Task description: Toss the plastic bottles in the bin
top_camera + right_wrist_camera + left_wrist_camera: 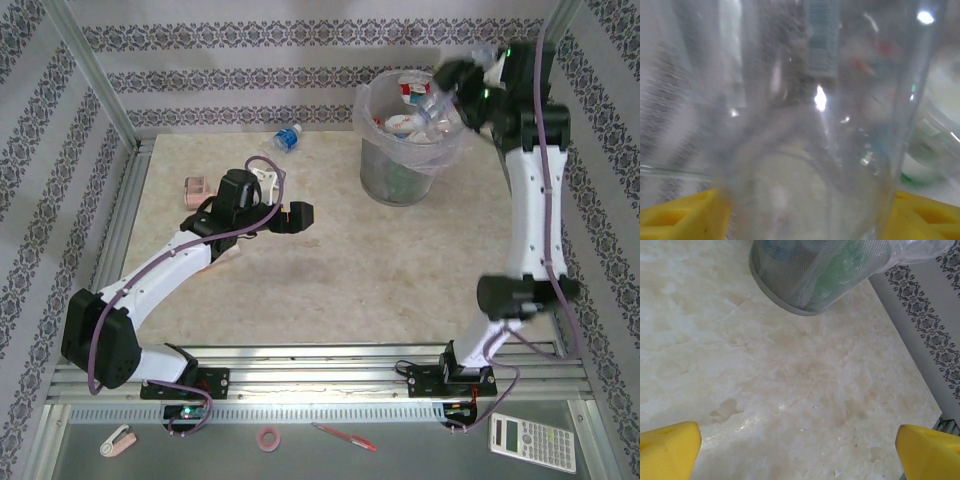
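Bottles pile high in the lined bin at the back of the table, just right of centre, in the top view. The right pincer hangs over the rim, the left pincer sits mid-table, and one blue-labelled bottle lies near the back wall. Left wrist view: yellow fingertips spread wide, bare table between them, bin ahead. Right wrist view: a clear bottle blurs between the yellow pads; gripped or loose, I cannot tell.
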Controlling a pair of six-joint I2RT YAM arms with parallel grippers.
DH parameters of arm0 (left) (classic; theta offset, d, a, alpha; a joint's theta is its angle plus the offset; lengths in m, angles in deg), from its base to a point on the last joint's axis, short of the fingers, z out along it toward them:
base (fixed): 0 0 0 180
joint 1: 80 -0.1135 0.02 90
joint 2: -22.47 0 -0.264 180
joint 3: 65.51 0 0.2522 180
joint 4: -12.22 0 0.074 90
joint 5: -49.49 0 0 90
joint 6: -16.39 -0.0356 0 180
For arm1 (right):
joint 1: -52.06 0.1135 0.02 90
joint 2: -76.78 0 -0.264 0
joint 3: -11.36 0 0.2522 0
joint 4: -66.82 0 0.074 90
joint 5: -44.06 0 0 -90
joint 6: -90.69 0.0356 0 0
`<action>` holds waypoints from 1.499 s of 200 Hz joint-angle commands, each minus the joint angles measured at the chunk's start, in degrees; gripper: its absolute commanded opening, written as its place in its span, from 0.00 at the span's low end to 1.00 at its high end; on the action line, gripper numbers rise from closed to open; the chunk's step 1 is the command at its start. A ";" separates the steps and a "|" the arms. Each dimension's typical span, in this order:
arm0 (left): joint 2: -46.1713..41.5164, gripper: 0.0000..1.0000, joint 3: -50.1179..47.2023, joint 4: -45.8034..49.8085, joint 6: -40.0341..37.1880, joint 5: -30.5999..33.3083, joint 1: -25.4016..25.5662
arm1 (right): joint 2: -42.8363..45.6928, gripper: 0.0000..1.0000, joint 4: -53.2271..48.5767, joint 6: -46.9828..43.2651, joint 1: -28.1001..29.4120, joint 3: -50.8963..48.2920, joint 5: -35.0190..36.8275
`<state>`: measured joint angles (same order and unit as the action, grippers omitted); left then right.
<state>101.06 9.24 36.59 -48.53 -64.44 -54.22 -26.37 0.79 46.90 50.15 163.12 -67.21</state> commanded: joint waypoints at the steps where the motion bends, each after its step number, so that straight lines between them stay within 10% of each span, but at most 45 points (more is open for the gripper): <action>1: -2.75 1.00 -0.68 2.91 0.05 1.64 -1.30 | -10.29 0.82 -8.93 -0.77 -0.05 14.77 -3.27; 115: 5.42 1.00 11.42 17.48 2.00 11.78 -10.79 | 3.26 0.95 -2.66 -6.95 -0.23 -6.22 -4.55; 300: 66.12 1.00 79.85 28.76 -7.71 10.08 -18.94 | 11.97 0.98 2.38 -11.13 7.82 -29.27 -9.82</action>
<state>161.84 81.43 62.21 -55.87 -52.41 -72.69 -13.89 1.55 36.65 56.94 134.66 -75.65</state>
